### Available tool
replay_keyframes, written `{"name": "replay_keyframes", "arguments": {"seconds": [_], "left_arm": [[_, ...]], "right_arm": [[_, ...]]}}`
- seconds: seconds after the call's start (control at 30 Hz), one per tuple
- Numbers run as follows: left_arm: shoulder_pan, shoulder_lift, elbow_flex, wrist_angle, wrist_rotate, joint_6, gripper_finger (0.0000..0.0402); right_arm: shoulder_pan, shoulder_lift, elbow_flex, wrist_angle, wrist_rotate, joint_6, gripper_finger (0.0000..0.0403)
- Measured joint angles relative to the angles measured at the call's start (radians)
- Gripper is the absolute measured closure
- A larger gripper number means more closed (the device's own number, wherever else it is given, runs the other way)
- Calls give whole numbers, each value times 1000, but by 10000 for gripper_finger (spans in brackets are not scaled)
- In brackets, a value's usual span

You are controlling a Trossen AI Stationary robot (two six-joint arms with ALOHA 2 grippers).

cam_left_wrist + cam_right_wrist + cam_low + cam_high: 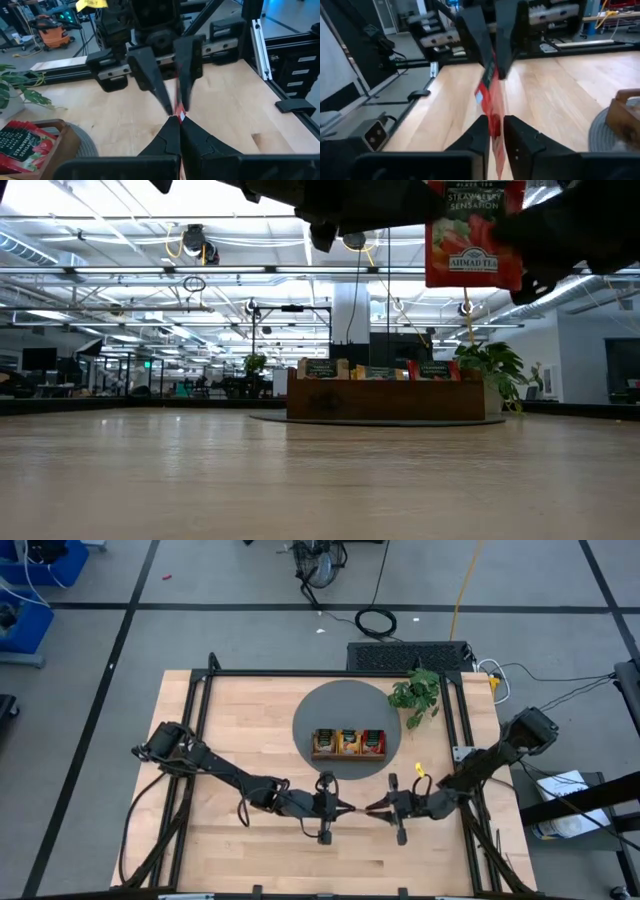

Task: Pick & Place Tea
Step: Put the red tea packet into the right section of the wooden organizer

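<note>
Above the middle of the near half of the counter (240, 710), a red tea sachet (474, 232) is held in the air between two grippers that meet tip to tip. From the left side, the left gripper (347, 807) is seen clamped together on one edge of the sachet. From the right side, the right gripper (372, 807) is closing around the opposite edge. Bare wood is left open along the near edge and toward both near corners. Farther back, near the far edge and just right of centre, a wooden tray (348, 754) of sachets is set on a round grey mat (320, 710), with a leafy plant (417, 693) just beside it toward the far right corner. "AHMAD TEA" and "STRAWBERRY SENSATION" can be read on the raised sachet.
</note>
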Motion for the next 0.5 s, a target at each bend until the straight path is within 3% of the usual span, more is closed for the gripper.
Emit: {"name": "replay_keyframes", "arguments": {"seconds": [0.17,0.3,0.5], "left_arm": [[-2,0,0,-6,0,-2,400],[-2,0,0,-15,1,-3,400],[-2,0,0,-30,16,10,376]], "right_arm": [[-15,16,4,21,-26,-9,397],[-21,16,4,47,-89,-25,400],[-21,16,4,45,-99,-48,402]]}}
